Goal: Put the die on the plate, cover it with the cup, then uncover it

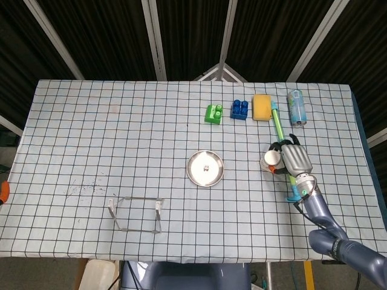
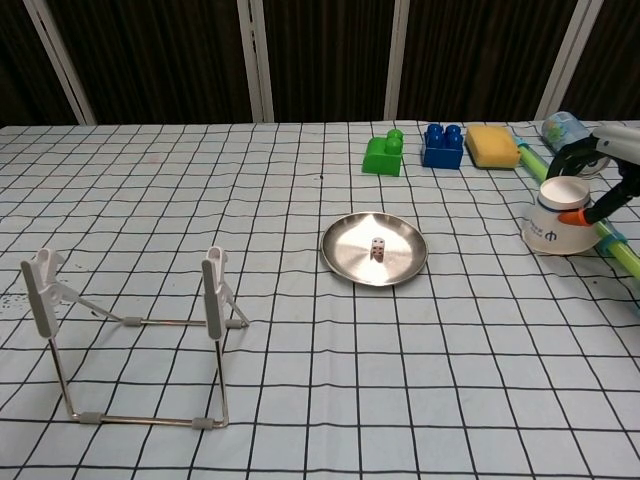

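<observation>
Your right hand [image 1: 294, 159] grips the upturned cup [image 2: 556, 221] at frame right; carry it level over the die [image 2: 377, 248] on the central plate [image 2: 404, 268].

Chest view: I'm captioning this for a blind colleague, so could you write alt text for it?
At the right edge, the right hand grips an upside-down white paper cup above a checked tablecloth. A die lies on a metal plate at the centre. A wire stand is front left; toy blocks and a sponge sit behind.
</observation>
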